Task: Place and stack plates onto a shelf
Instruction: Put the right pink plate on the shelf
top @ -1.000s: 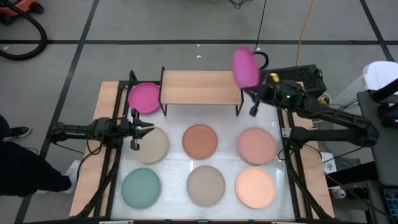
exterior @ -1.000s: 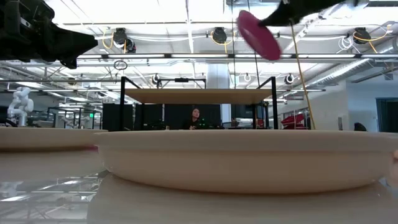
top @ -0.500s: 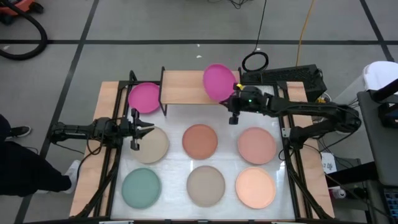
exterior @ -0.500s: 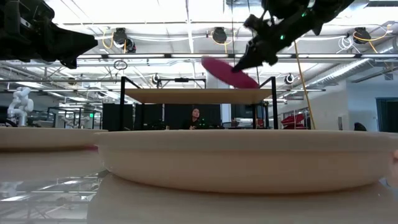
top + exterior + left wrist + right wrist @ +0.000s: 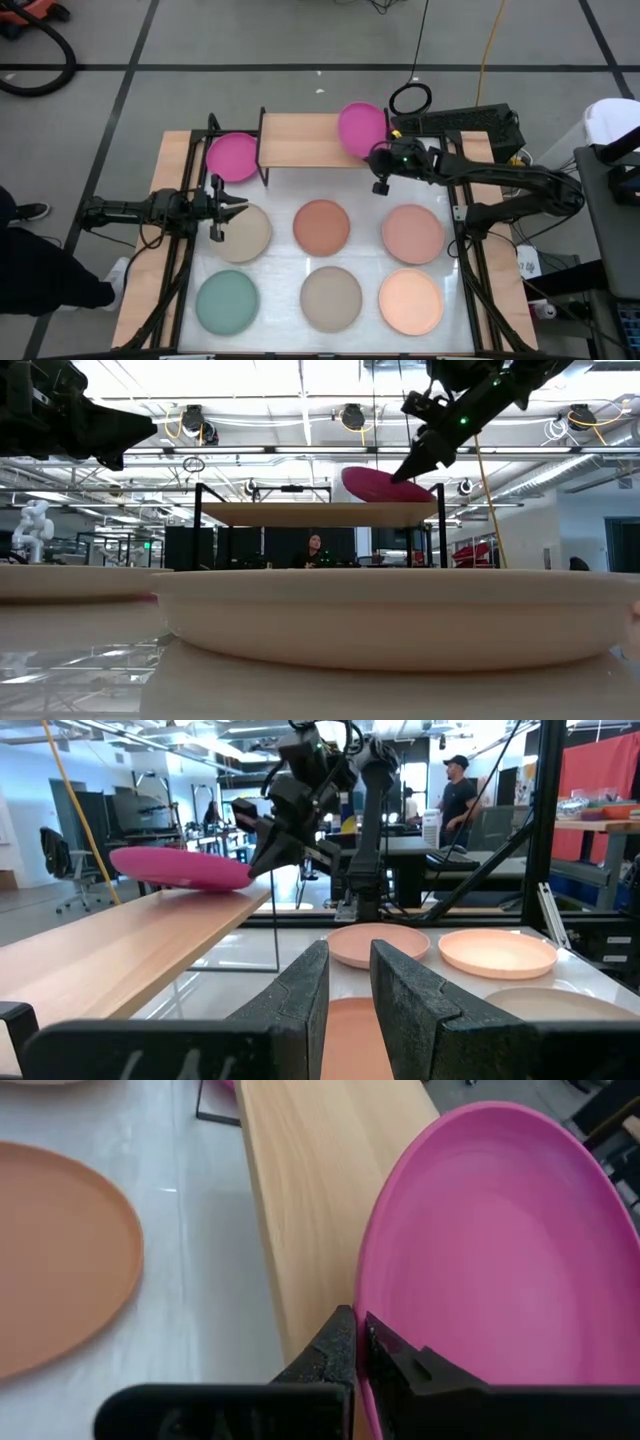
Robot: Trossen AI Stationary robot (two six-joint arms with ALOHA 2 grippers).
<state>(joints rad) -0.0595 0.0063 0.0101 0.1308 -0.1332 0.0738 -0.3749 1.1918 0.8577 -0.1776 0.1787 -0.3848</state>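
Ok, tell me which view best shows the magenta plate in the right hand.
The right wrist view: the magenta plate fills its right half, its rim pinched in the right hand over the shelf. The high view shows it small at the shelf's right end; the low and left wrist views show it edge-on.

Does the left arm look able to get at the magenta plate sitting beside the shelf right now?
Probably yes. The left gripper hovers over the beige plate, empty, and nothing stands between it and the magenta plate beside the shelf.

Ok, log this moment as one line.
right gripper: shut on magenta plate | plate: over shelf right end | left gripper: idle
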